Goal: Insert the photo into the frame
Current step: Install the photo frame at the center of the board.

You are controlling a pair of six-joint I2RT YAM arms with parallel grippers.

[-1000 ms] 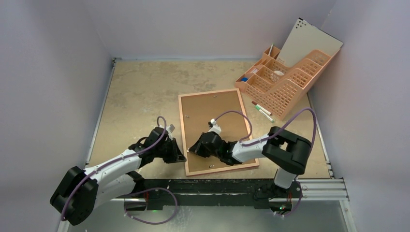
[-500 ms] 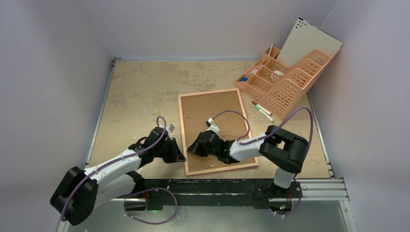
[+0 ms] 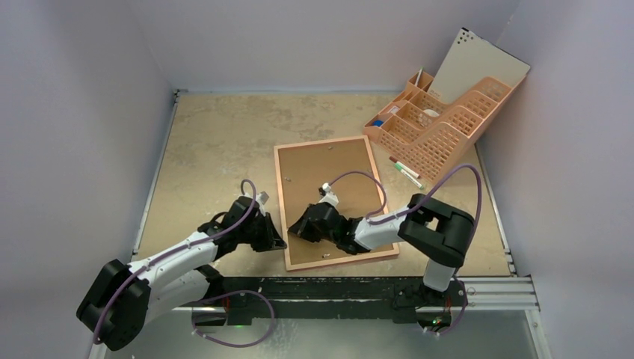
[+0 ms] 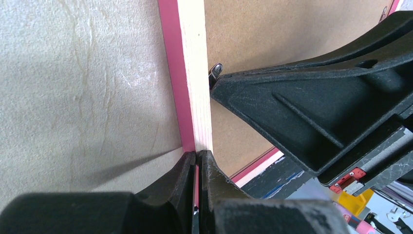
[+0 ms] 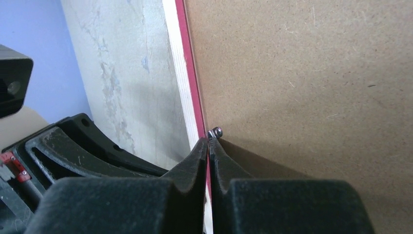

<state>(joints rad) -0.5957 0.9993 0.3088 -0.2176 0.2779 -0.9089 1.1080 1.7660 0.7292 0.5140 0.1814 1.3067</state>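
Pink shows only as thin lines along the outer and inner sides of the frame [image 4: 195, 73]. It lies flat with its pale wood reverse up, right of the middle of the desk [image 3: 217, 142] and reaching close to the near edge. Its long sides run from near to far, turned slightly off square. A brown backing board [image 3: 336, 172] fills its opening, so we see no print from here.

We find the left gripper [image 4: 197, 158] at the frame's left rail, close to its near-left corner. Its fingers are pressed together with barely a slit between them, and the tips meet the end of the pale wood strip. Whether they pinch anything there, we cannot tell.

The right gripper [image 5: 208, 144] reaches across the backing board from the right, low over the near half of the frame. Its fingers are closed tight as well, and the tips sit right at a small metal tab [image 5: 215, 131] on the board's left border, just inside the rail.

At the far right corner of the desk stands a peach desk organiser [image 3: 441, 127] with a pale sheet [image 3: 478, 67] leaning in it. Two pens [image 3: 407, 172] lie between the organiser and the frame.
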